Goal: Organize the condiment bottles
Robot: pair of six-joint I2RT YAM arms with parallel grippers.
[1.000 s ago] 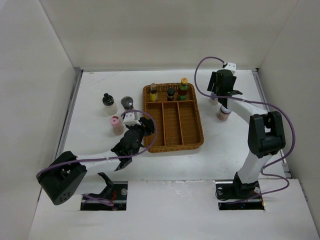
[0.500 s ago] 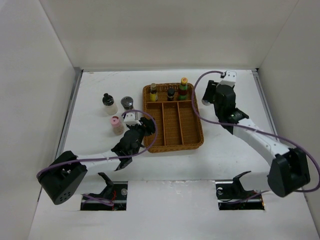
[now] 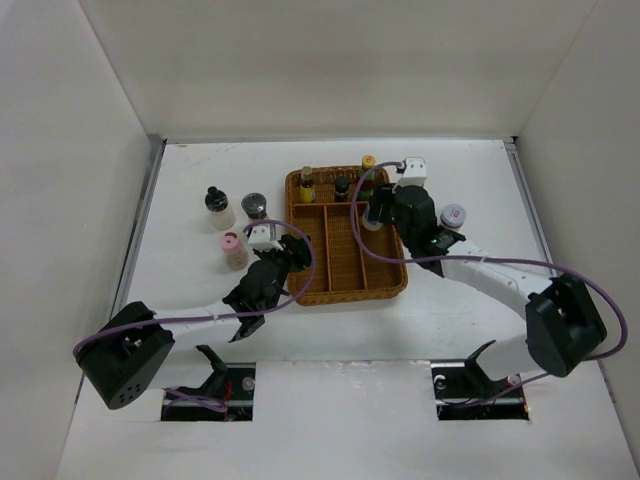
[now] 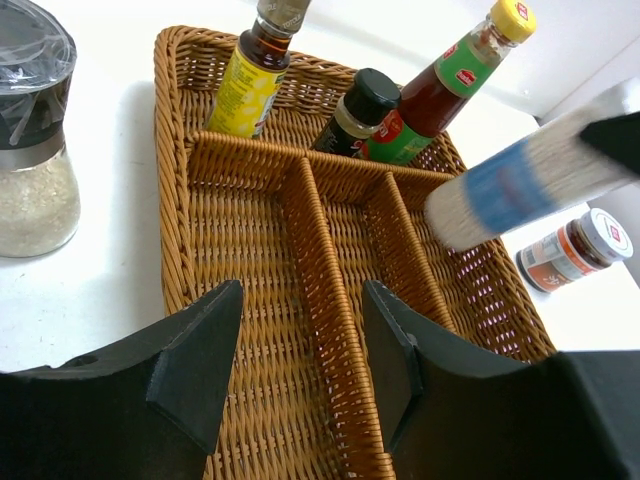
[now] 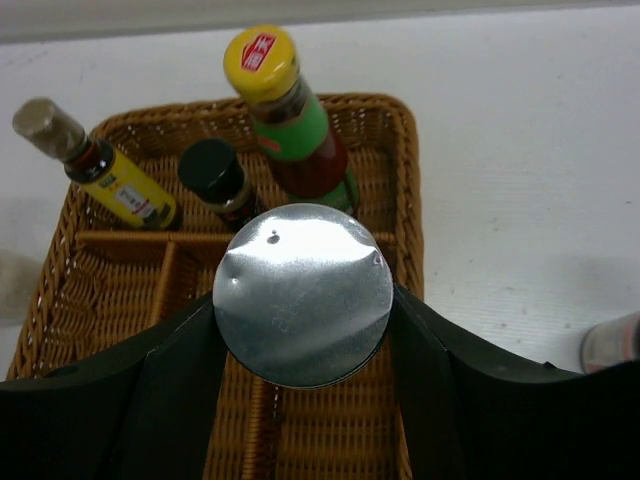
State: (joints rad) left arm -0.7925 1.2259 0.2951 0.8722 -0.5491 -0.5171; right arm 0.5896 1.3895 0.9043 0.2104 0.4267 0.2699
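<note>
— Right wrist shows the cylinder only end-on: a silver disc, right jaws pinching both sides, above the tray.
— Left wrist gives its length! It slants, lower end over the tray's right side, upper end rising toward the black jaws.
— And the left jaws?
— Spread, nothing between them, over the tray's left side. Overhead, the arm hides most of the cylinder.

The top camera looks down from high behind me over the whole table. My left wrist camera skims low along the wicker tray, while my right one looks steeply down into it from close above. All 3 share the yellow-capped bottle.
</note>
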